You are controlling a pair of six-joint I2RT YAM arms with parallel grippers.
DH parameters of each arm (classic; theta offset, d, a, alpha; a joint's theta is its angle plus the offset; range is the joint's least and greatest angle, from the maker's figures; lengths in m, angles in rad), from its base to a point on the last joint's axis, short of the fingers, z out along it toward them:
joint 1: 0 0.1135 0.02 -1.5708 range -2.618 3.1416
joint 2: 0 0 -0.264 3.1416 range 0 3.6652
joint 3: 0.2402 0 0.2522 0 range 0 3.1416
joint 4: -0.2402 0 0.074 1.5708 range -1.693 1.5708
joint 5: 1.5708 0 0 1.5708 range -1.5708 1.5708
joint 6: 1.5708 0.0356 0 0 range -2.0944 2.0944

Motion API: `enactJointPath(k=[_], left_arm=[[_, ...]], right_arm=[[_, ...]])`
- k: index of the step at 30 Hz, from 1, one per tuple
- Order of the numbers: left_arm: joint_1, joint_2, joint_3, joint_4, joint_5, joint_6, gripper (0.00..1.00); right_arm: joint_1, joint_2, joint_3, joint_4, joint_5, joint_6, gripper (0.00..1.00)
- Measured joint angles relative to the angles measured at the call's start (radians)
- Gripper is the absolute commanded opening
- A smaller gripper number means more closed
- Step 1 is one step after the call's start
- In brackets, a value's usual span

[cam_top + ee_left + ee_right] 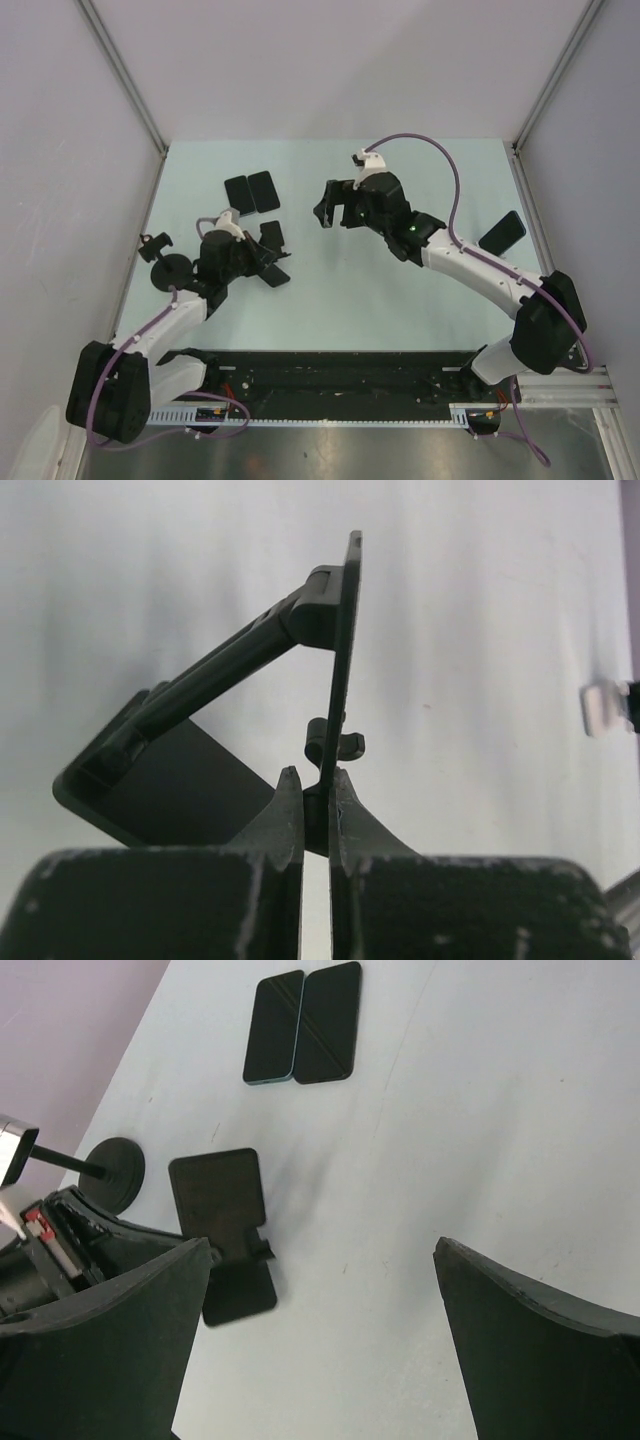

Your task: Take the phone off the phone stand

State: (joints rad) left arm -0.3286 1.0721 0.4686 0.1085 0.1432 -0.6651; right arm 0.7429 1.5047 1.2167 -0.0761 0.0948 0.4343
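The black folding phone stand (271, 233) is held in the air left of centre over the table. Its back plate (345, 630) shows edge-on in the left wrist view, with the support arm (215, 675) and base (165, 780) to its left. My left gripper (317, 775) is shut on the plate's lower edge, just under the small lip. The plate (215, 1195) carries no phone. Two dark phones (250, 191) lie flat side by side behind the stand, also in the right wrist view (302, 1024). My right gripper (325, 210) hovers open above the table's middle, nothing between its fingers (320, 1245).
A third dark phone (503, 232) lies by the right wall. A small black holder with a round base (166, 268) stands at the left edge, close to my left arm. Grey walls close in the table on the left, right and back.
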Motion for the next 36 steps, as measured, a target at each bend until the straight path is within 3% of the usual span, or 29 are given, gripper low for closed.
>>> enactJointPath(k=[7,11,14,20,21,29,36], left_arm=[[0.254,0.001,-0.036,-0.024,0.109,0.09,0.01],[0.311,0.023,-0.026,-0.021,0.153,0.128,0.0],[0.361,0.048,-0.013,-0.02,0.203,0.144,0.06],[0.394,0.056,-0.01,-0.022,0.238,0.146,0.25],[0.394,0.051,-0.013,-0.031,0.237,0.146,0.32],[0.394,-0.019,-0.031,-0.169,0.172,0.142,0.58],[0.394,-0.086,-0.031,-0.275,0.105,0.146,0.92]], right_arm=[[-0.045,-0.061,-0.048,-0.003,-0.01,-0.037,1.0],[-0.075,-0.069,-0.076,-0.01,-0.025,-0.047,1.0],[-0.095,-0.074,-0.093,-0.017,-0.033,-0.048,1.0],[-0.124,-0.096,-0.108,-0.022,-0.05,-0.049,1.0],[-0.126,-0.099,-0.109,-0.021,-0.051,-0.049,1.0],[-0.138,-0.106,-0.121,-0.019,-0.063,-0.051,1.0],[-0.138,-0.109,-0.124,-0.02,-0.074,-0.05,1.0]])
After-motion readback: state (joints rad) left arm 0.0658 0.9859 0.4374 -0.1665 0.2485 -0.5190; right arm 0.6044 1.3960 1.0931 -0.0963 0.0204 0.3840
